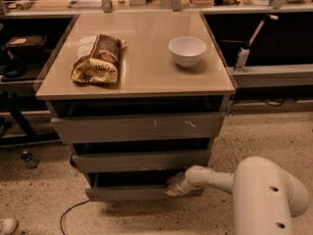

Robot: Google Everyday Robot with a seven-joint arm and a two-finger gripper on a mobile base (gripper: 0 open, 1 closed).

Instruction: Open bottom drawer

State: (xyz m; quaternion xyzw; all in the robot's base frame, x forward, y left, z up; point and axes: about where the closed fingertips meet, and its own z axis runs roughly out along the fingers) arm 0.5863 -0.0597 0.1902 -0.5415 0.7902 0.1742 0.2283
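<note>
One bottom drawer (132,194), long axis parallel to worktop (146,75) front edge, faces forward. Gripper (173,186) at its rim, toward front-right corner; grip undeterminable.

The arm (210,177) stretches low and leftward, claw (174,186) at its tip.

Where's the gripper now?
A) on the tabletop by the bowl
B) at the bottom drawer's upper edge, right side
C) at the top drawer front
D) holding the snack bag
B: the gripper sits at the top edge of the bottom drawer, toward its right end.
</note>
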